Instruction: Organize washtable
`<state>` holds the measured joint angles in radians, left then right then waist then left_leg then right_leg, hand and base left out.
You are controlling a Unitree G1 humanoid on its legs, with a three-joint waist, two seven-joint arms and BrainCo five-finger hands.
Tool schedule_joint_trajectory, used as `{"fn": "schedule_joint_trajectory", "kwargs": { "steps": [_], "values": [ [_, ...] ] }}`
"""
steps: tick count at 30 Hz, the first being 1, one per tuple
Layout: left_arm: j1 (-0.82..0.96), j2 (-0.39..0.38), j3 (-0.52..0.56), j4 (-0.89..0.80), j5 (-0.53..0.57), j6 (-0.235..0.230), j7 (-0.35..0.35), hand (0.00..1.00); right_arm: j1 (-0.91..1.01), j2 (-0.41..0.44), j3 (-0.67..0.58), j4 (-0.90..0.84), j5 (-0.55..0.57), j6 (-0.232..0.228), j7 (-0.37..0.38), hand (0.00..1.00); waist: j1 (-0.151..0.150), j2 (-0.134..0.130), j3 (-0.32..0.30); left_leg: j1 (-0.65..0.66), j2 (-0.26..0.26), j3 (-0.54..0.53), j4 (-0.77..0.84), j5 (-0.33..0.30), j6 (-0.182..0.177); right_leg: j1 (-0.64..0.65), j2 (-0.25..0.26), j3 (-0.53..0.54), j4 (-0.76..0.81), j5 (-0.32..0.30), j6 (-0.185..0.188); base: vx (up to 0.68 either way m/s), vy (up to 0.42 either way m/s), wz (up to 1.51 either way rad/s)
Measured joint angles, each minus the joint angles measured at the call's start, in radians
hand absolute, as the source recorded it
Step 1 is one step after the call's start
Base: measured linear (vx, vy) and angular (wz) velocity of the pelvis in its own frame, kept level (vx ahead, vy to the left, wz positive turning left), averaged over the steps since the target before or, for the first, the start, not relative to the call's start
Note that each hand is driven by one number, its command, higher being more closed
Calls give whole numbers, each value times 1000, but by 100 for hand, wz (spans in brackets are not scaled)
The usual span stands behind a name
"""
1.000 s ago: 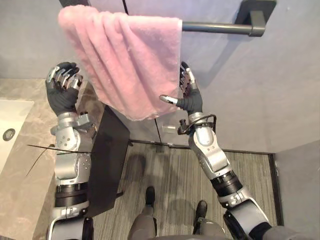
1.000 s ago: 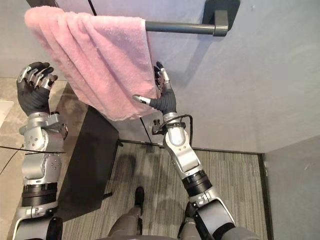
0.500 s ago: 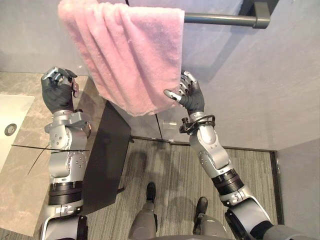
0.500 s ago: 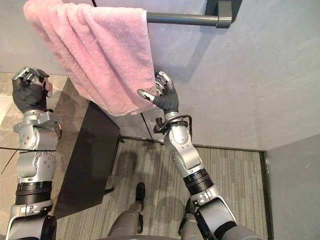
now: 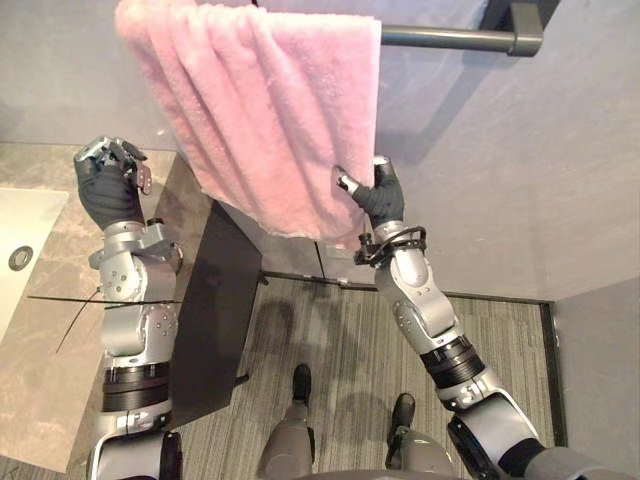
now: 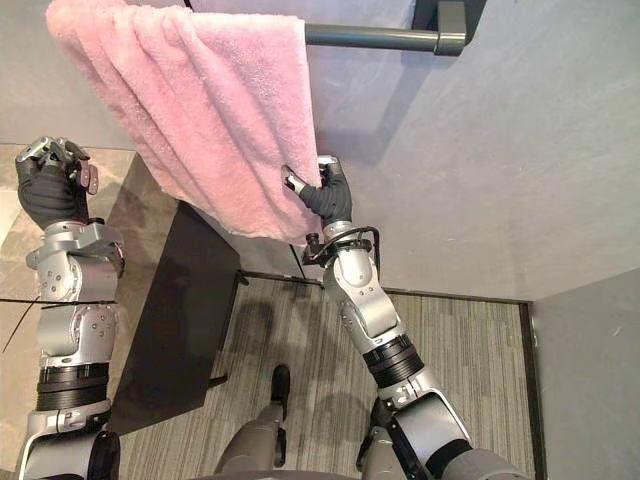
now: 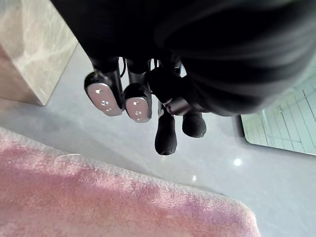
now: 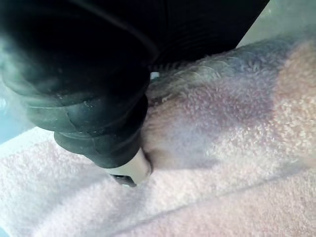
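Right hand [image 5: 381, 200] pinches towel [image 5: 260, 110]; left hand [image 5: 105, 192] raised, fingers [image 5: 102, 152] curled.

The pink terry-cloth towel [image 5: 260, 110] looks thick and fuzzy (its loops show plainly in the right wrist view). The dark grey metal bar [image 5: 450, 38] is smooth and matt. The beige marble-look countertop [image 5: 40, 330] is polished, faintly glossy; the flat black cabinet panel [image 5: 210, 310], matt.

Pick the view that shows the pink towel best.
The right eye view: the pink towel hangs nearly whole over the towel bar, the right robot hand pinching its side edge. The left eye view crops its top more. Each wrist view catches just a close patch of its pile.
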<state>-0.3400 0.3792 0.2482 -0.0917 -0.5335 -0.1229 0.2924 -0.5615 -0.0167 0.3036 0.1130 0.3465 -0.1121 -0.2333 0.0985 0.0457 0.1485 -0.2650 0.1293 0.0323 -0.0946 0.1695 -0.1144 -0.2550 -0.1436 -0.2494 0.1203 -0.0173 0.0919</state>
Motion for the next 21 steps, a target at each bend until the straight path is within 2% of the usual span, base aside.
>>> {"fn": "schedule_joint_trajectory", "kwargs": {
  "steps": [12,15,17,21],
  "values": [
    [0,-46,48,-46,118,4,21,0,0,9,-66,-1,-37,0,-3,100,0,-1,0,-3,1,0,0,0,0,-2,1,-1,0,0,0,0,0,0],
    [-2,-46,47,-46,155,13,17,0,1,9,-71,-8,-37,0,-2,100,0,-1,0,-11,2,3,0,2,2,-12,1,1,1,1,-1,0,0,-1],
    [-31,-46,45,-46,177,40,15,0,2,9,-72,-23,-37,0,-1,100,0,-3,0,-19,3,4,0,4,0,-20,2,0,2,1,-1,0,0,0],
    [-83,-29,6,-46,191,51,-6,0,5,9,-72,-42,-37,1,2,100,3,-5,-1,-22,5,11,0,4,0,-29,2,4,7,1,-2,7,3,-3]
  ]
}}
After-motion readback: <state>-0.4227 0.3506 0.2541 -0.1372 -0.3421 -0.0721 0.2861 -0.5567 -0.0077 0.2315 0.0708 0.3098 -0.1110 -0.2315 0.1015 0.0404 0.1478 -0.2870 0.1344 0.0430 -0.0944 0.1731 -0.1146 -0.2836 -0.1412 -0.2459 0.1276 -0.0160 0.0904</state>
